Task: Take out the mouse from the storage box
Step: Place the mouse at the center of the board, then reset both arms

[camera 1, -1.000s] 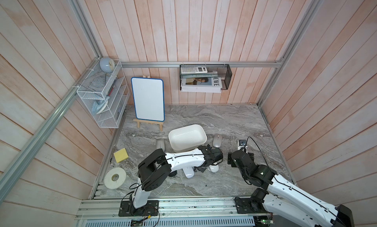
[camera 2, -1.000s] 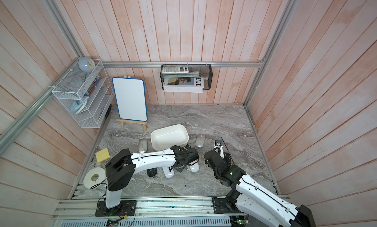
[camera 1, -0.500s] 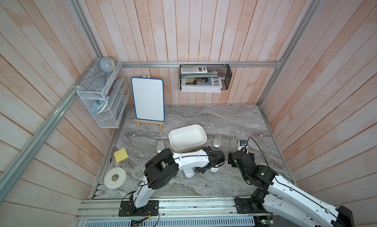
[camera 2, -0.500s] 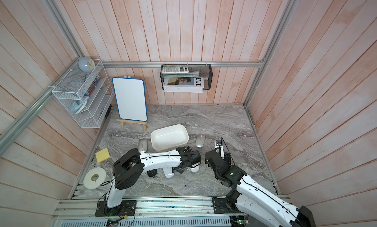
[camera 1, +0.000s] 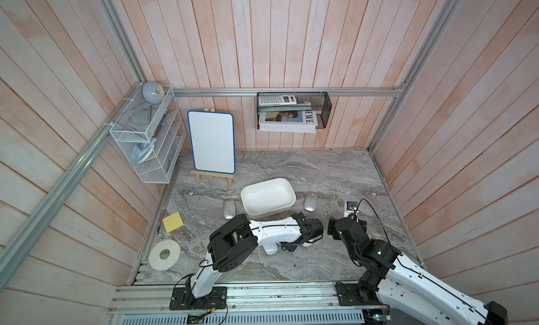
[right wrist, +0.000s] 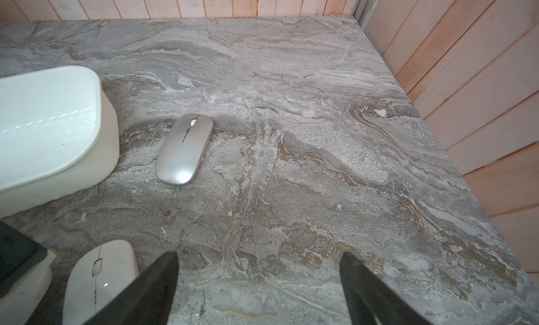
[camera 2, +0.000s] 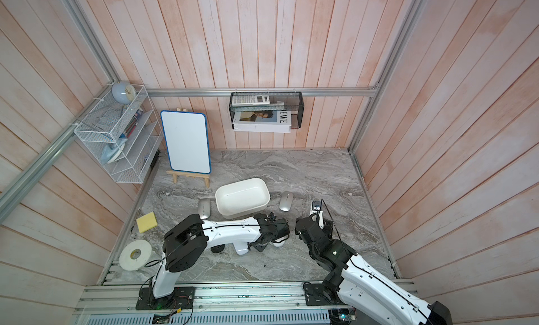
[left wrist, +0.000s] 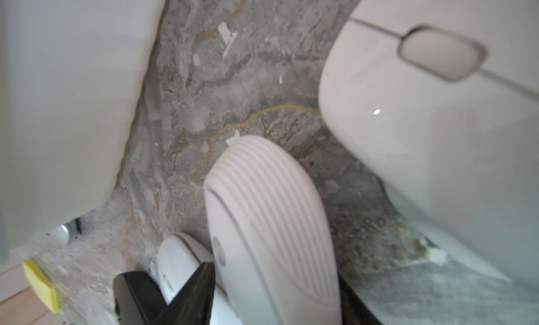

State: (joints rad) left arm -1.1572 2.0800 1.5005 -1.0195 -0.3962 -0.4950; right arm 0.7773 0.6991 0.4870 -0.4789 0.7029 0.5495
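Both top views show the storage box [camera 1: 262,212] empty and the white mouse [camera 1: 311,242] out on the marble table [camera 1: 335,169], just below the left gripper [camera 1: 309,231]. Left wrist view: the ribbed white mouse sits between the fingers, jaws parted, holding nothing. Right wrist view: the right gripper [right wrist: 259,279] gapes wide, empty. The mouse's glossy, rigid shell looks light and probably slippery; pinch it across the narrow flanks.

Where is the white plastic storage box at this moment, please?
In both top views the white plastic storage box sits mid-table on the grey marble, between two flat silver mice, with the blue-framed whiteboard behind it.
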